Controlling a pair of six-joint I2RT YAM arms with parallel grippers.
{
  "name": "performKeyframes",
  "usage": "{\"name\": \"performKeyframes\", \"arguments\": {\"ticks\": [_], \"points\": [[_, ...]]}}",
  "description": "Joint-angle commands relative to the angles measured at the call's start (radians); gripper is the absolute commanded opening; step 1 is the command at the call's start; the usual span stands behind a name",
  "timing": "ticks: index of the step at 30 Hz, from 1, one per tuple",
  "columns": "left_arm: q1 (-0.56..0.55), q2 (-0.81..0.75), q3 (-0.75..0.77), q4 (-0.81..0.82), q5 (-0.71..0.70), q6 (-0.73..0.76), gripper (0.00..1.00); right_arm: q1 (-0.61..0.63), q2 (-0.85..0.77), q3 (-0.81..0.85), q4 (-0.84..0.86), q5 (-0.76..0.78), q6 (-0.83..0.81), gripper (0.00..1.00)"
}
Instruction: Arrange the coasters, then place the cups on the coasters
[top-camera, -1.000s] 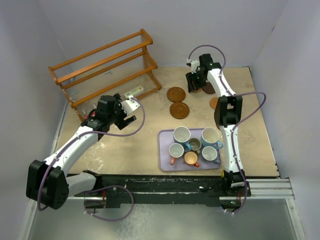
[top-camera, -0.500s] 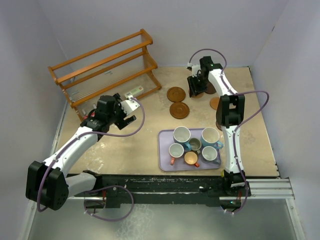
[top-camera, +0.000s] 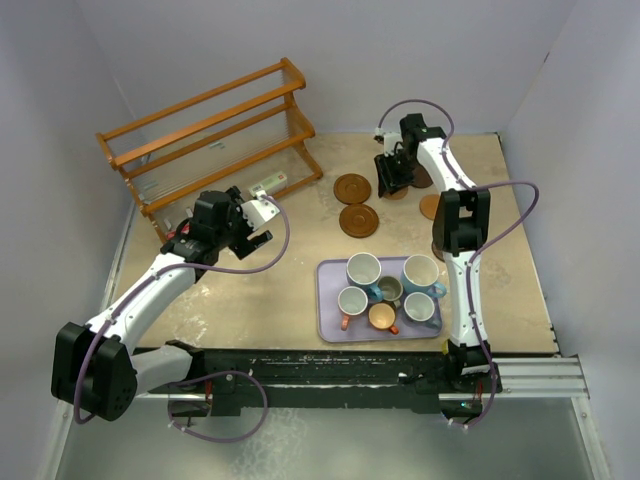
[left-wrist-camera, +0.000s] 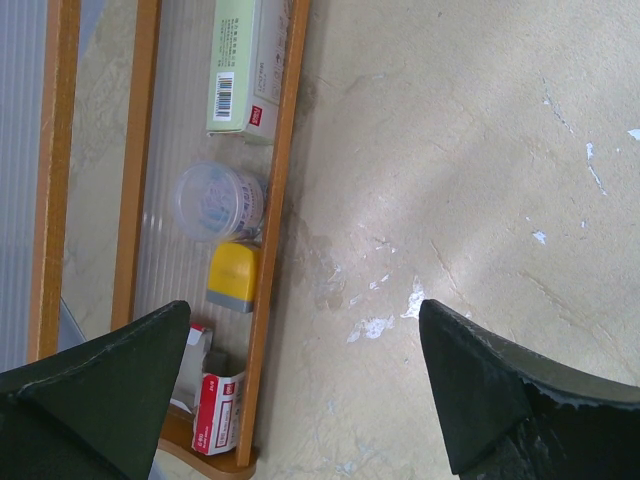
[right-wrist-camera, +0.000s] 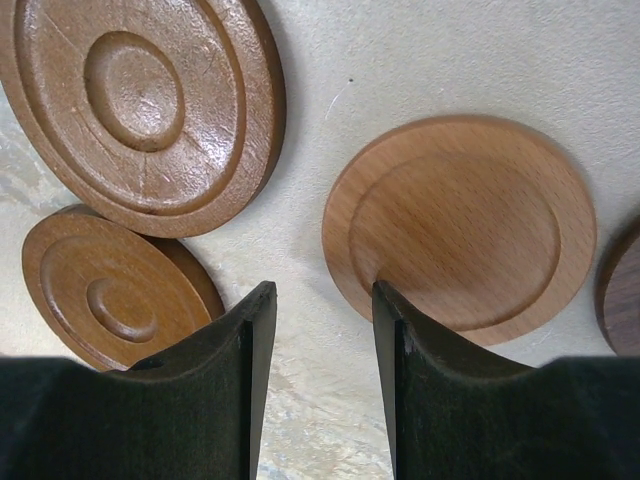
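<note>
Two brown coasters (top-camera: 352, 187) (top-camera: 358, 220) lie mid-table, and a lighter one (top-camera: 430, 206) lies to their right. My right gripper (top-camera: 392, 184) hovers low between them, open, with bare table in its gap (right-wrist-camera: 320, 300). Its right fingertip overlaps the rim of a light coaster (right-wrist-camera: 465, 225). Two darker ringed coasters (right-wrist-camera: 140, 100) (right-wrist-camera: 110, 285) lie to the left, and a dark edge (right-wrist-camera: 622, 290) shows at far right. Several cups (top-camera: 363, 268) (top-camera: 421, 272) (top-camera: 382, 317) stand on the lavender tray (top-camera: 325, 300). My left gripper (left-wrist-camera: 305, 320) is wide open above bare table beside the rack.
The wooden rack (top-camera: 215, 130) stands at the back left, and its lower shelf (left-wrist-camera: 275, 250) holds small boxes and a round tub. Grey walls close in the table on three sides. The tray sits near the front, between the arms.
My right gripper has shifted slightly over the back coasters and its jaws have narrowed. The left arm has not moved.
</note>
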Motion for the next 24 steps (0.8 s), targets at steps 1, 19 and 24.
{"name": "performKeyframes", "arguments": {"ticks": [1, 19, 24], "points": [[0.008, -0.03, 0.009, 0.03, 0.012, 0.013, 0.93, 0.005, -0.044, 0.023, -0.068, -0.04, -0.005, 0.46], [0.008, -0.04, 0.011, 0.026, 0.016, 0.018, 0.93, -0.058, -0.271, -0.118, 0.039, 0.048, -0.065, 0.81], [0.008, -0.047, 0.01, 0.028, 0.025, 0.016, 0.93, -0.127, -0.303, -0.168, 0.038, 0.091, -0.101, 0.94]]}}
